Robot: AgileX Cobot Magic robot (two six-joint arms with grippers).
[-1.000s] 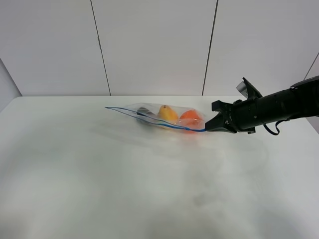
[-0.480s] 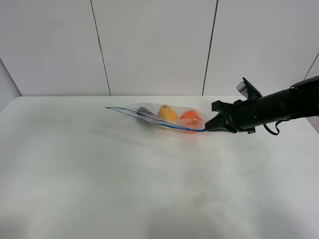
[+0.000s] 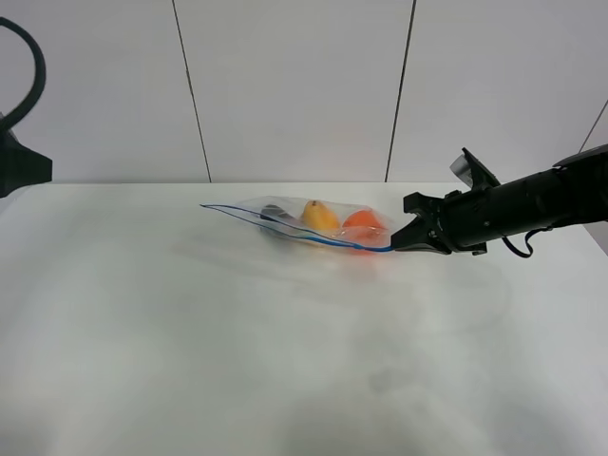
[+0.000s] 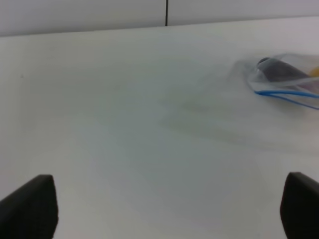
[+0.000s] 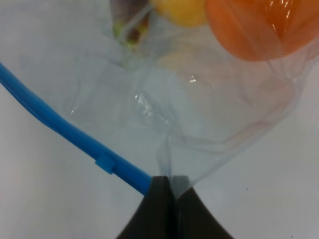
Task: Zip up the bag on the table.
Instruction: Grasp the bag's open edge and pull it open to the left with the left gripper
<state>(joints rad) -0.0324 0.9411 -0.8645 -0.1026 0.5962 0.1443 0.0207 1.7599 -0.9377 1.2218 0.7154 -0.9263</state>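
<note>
The clear bag (image 3: 309,221) lies on the white table (image 3: 285,361) toward the back, with an eggplant (image 3: 275,218), a yellow fruit (image 3: 319,217) and an orange (image 3: 364,224) inside. Its blue zip strip (image 3: 332,241) runs along the near edge. My right gripper (image 3: 395,247) is shut on the bag's right corner at the end of the strip. In the right wrist view the gripper (image 5: 169,186) pinches the plastic next to the blue strip (image 5: 65,128) and its slider tab (image 5: 105,163). My left gripper (image 4: 164,209) is open and empty, well left of the bag (image 4: 286,79).
Part of my left arm (image 3: 17,163) with a looped cable shows at the far left edge, above the table's back left. A white panelled wall (image 3: 294,85) stands behind the table.
My left arm has come into view at the left edge of the high view. The right gripper and the bag have not moved.
</note>
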